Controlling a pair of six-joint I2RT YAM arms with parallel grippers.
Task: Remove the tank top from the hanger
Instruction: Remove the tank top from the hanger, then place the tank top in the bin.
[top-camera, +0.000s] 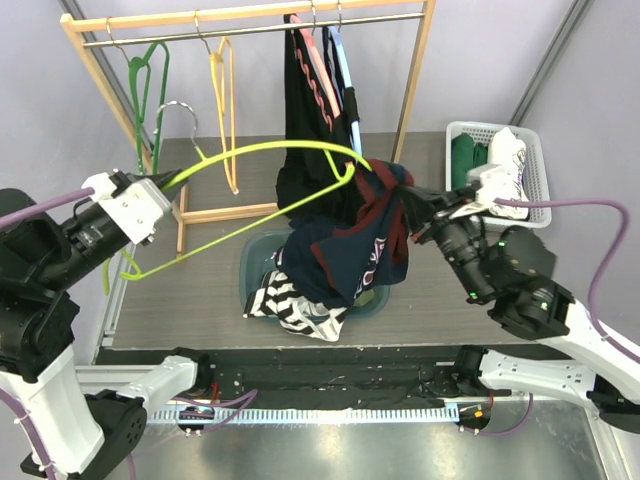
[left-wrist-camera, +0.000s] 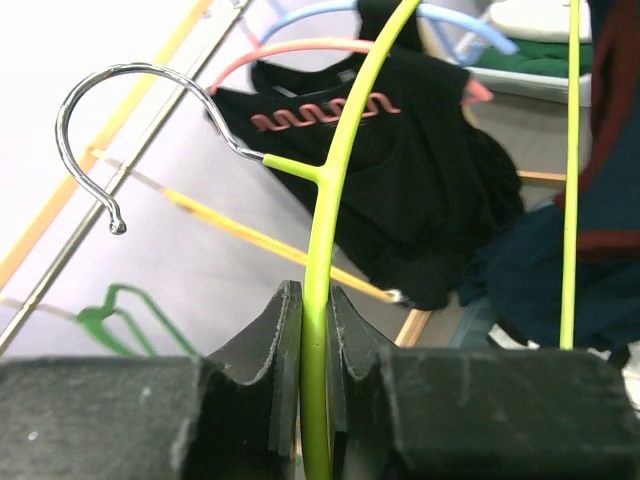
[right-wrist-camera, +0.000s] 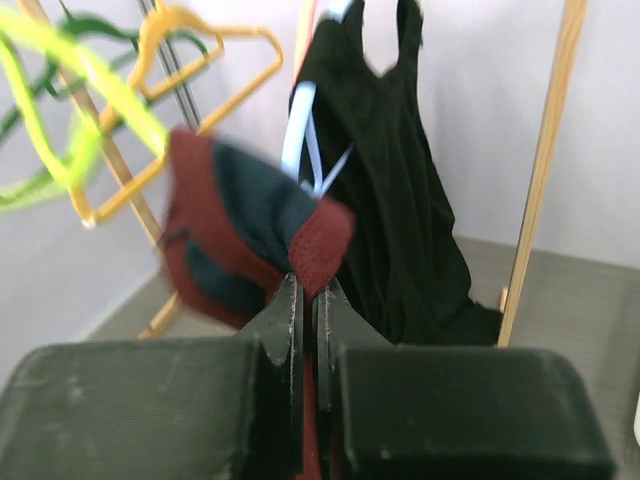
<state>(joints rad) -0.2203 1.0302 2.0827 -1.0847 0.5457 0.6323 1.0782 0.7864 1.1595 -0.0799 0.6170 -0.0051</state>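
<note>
Left gripper (left-wrist-camera: 312, 292): clamped tight on lime hanger (left-wrist-camera: 316, 230), anchoring it.
Right gripper (right-wrist-camera: 308, 292): pinched shut on tank top (top-camera: 350, 250) trim beside hanger's tip, set to peel it off.

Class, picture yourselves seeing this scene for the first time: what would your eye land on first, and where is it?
The lime-green hanger, held in mid-air by the left gripper, sweeps across the middle of the scene. At its right end a navy and maroon tank top hangs bunched, its edge pinched in the shut right gripper. Behind stands a wooden rack with a black garment.
</note>
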